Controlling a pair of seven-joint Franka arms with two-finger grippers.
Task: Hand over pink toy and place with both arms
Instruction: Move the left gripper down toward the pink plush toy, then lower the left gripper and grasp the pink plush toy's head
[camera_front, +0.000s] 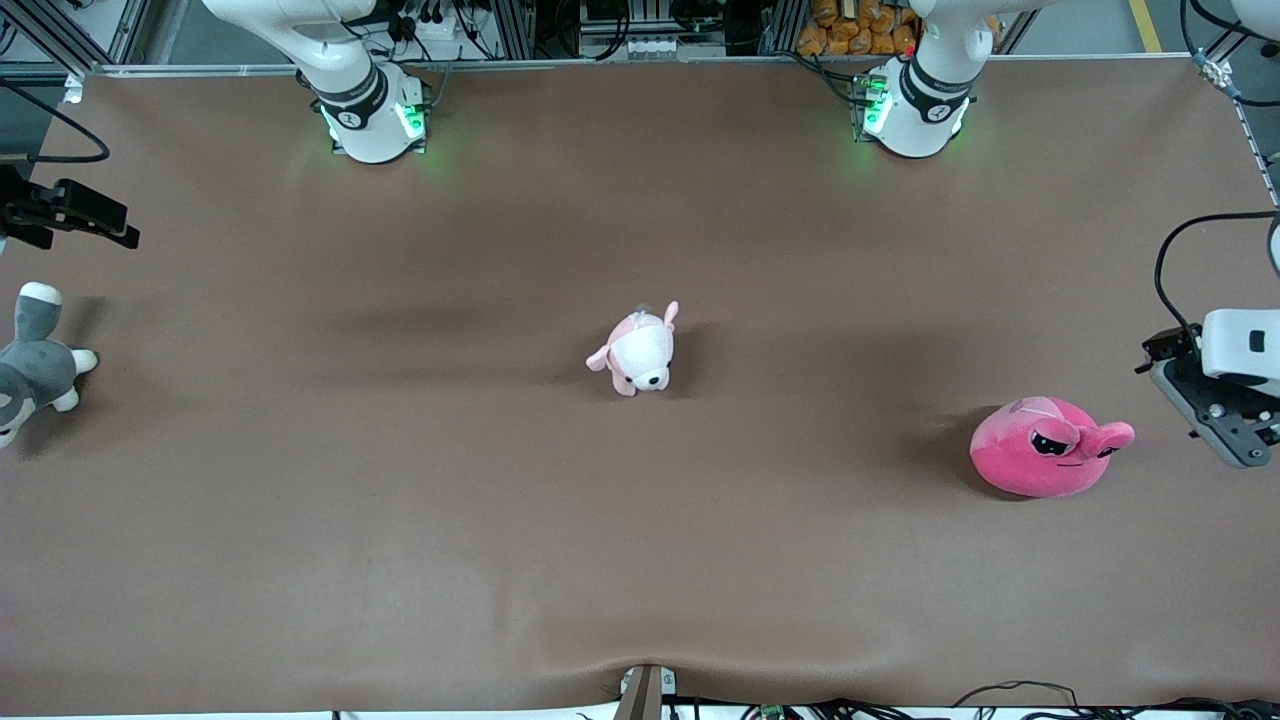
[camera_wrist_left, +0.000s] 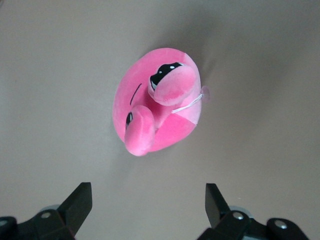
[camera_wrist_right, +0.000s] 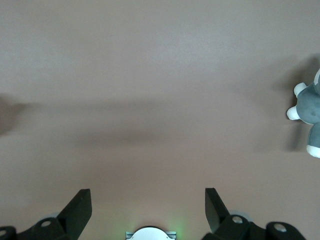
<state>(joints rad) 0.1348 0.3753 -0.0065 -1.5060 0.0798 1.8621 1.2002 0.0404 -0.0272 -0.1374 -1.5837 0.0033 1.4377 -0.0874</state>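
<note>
The pink toy (camera_front: 1050, 447), a hot-pink blob plush with two bulging droopy eyes, lies on the brown table toward the left arm's end. My left gripper (camera_front: 1215, 395) hangs in the air beside it, at the table's end. In the left wrist view the pink toy (camera_wrist_left: 157, 102) lies ahead of the left gripper (camera_wrist_left: 148, 200), whose fingers are wide open and empty. My right gripper (camera_front: 100, 222) waits above the right arm's end of the table. In the right wrist view the right gripper (camera_wrist_right: 148, 200) is open and empty over bare table.
A pale pink-and-white puppy plush (camera_front: 640, 350) stands at the table's middle. A grey-and-white plush animal (camera_front: 30, 365) lies at the right arm's end, also in the right wrist view (camera_wrist_right: 310, 112). The arm bases (camera_front: 370, 110) (camera_front: 915, 105) stand along the table's edge farthest from the front camera.
</note>
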